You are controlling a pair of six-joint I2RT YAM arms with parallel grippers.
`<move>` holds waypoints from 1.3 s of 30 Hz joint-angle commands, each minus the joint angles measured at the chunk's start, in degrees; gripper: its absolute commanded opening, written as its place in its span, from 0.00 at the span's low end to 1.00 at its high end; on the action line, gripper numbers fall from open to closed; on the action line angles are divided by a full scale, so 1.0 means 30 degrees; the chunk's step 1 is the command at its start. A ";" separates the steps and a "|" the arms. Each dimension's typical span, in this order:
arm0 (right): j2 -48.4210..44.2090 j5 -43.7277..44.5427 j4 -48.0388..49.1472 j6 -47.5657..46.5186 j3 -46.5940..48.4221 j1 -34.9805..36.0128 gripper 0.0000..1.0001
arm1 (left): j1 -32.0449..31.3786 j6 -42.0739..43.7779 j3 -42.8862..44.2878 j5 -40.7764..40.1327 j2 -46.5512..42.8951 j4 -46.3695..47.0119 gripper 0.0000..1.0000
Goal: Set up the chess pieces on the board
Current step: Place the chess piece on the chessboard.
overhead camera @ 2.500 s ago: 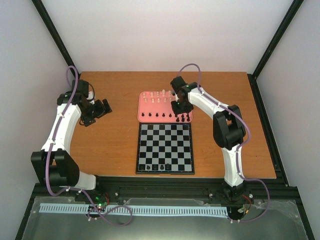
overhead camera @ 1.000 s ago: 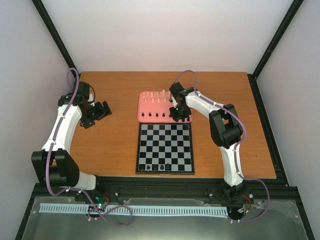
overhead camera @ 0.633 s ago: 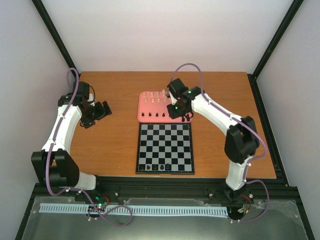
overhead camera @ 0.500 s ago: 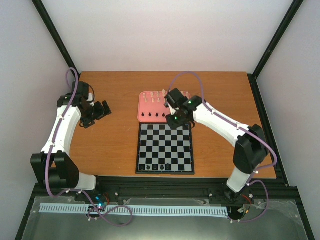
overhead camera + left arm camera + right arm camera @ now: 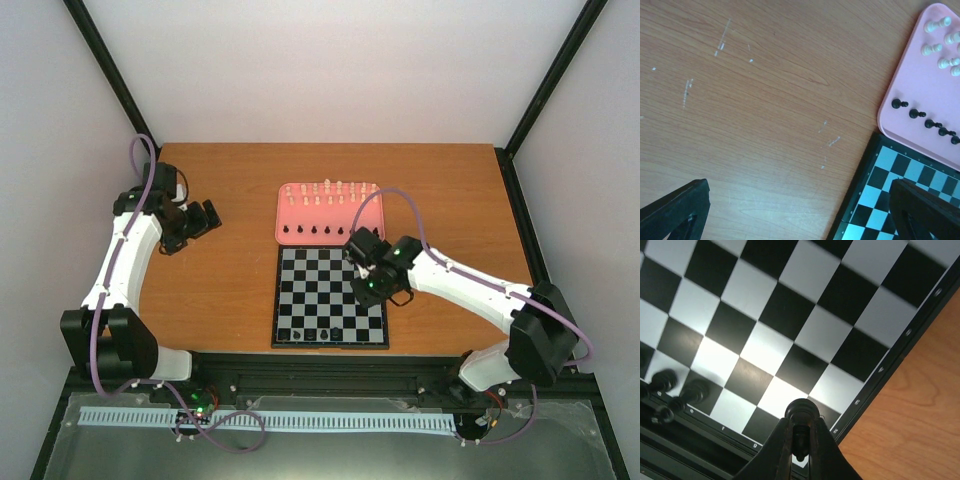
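A black chess piece [image 5: 801, 412] is clamped between the closed jaws of the right gripper [image 5: 800, 436], over the board [image 5: 765, 330] near its right edge. The jaws of the left gripper [image 5: 208, 218] are spread apart, well left of the board.

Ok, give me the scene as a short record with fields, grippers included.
board: placed black pieces on its near row, left part
pink tray: white pieces in far row, waiting black pieces in near row
right gripper: shut on held black piece, above the board
left gripper: open, empty, over the table
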 commanded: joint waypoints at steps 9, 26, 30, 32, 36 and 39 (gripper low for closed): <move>-0.1529 0.0486 0.2028 0.1547 -0.2567 0.2170 0.03 | -0.0180 0.0490 -0.0723 -0.1423 -0.1476 0.1427 1.00; 0.0011 0.0262 0.2808 0.2603 -0.2127 0.4529 0.03 | -0.0444 0.0828 -0.0959 -0.1735 -0.1894 0.1050 1.00; 0.0308 0.0217 0.2773 0.2755 -0.1756 0.4910 0.03 | -0.0444 0.0800 -0.0815 -0.1742 -0.1788 0.1030 1.00; 0.0512 0.0195 0.2855 0.2795 -0.1747 0.5037 0.03 | -0.0446 0.0792 -0.0813 -0.1677 -0.1789 0.1052 1.00; 0.0918 0.0079 0.3002 0.2953 -0.1723 0.5264 0.03 | -0.0444 0.0948 -0.0676 -0.1787 -0.1671 0.0954 1.00; 0.1041 0.0112 0.3064 0.3082 -0.1867 0.5374 0.03 | -0.0444 0.0995 -0.0579 -0.1883 -0.1553 0.0892 1.00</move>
